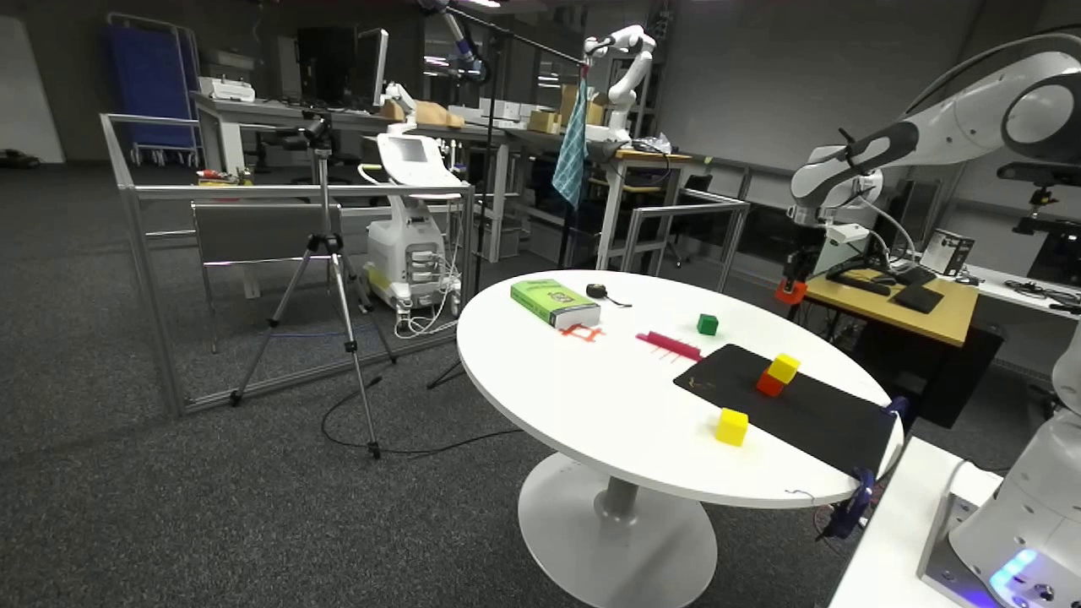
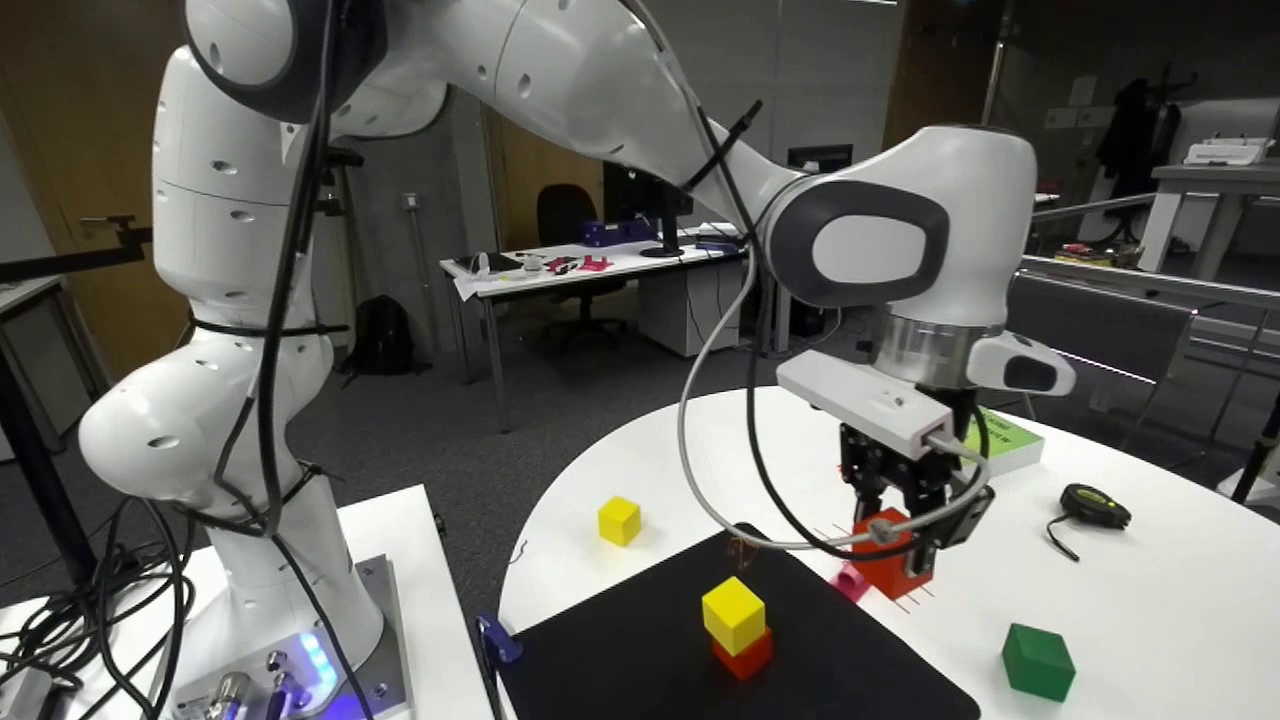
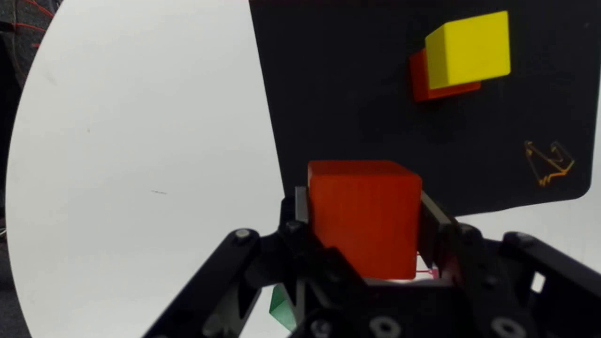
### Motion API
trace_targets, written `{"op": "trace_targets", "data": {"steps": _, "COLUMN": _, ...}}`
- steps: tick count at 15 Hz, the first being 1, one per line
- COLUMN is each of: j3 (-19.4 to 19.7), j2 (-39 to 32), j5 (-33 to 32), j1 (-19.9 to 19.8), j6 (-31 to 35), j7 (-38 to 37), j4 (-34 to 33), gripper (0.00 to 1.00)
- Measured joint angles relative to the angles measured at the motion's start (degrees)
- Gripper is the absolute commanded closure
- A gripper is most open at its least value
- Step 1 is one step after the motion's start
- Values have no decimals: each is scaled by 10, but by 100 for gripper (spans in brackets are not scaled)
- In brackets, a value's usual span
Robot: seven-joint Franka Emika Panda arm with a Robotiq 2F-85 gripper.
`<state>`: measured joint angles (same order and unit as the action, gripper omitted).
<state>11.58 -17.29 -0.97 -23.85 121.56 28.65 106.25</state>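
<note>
1. While other cubes rest about the round white table [image 1: 524, 380], the held red cube [image 3: 364, 225] hangs in the gripper [image 3: 366, 206], clear of the tabletop; both exterior views show it in the air.
2. The gripper spans no more than the cube's width and has hold of it: one pad [image 3: 301, 205] lies against its nine o'clock side in the wrist view, the partner against its three o'clock side, and no gap shows at either.
3. With that cube as hub, the wrist view puts a yellow cube [image 3: 479, 47] at one o'clock, sitting on a lower red cube [image 3: 419, 77], which rests on a black mat [image 3: 328, 94]. A green cube [image 3: 281, 310], partly covered by the gripper, is between seven and eight.
4. Taking the tabletop as the dial in an exterior view, a lone yellow cube [image 1: 731, 427] stands between four and five o'clock, off the mat; a green book [image 1: 549, 300] lies between ten and eleven, a tape measure [image 1: 596, 290] just beside it.
5. By its look, the held red cube is probably light, stiff and hard to break, with smooth faces that might slide under a loose pinch. Flat opposite sides, gripped squarely near their middles, seem the best hold; corners would let it twist.
</note>
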Motion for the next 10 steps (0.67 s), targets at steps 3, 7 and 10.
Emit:
{"op": "trace_targets", "data": {"steps": 3, "j3": 0, "j2": 70, "j5": -8, "j1": 10, "j6": 9, "j7": 0, "j4": 87, "gripper": 70}}
{"op": "trace_targets", "data": {"steps": 7, "j3": 7, "j2": 172, "j5": -40, "j1": 24, "j6": 31, "j7": 0, "j4": 211, "gripper": 70}}
{"op": "trace_targets", "data": {"steps": 10, "j3": 12, "j2": 234, "j5": -72, "j1": 32, "j6": 48, "j7": -2, "j4": 290, "gripper": 45}}
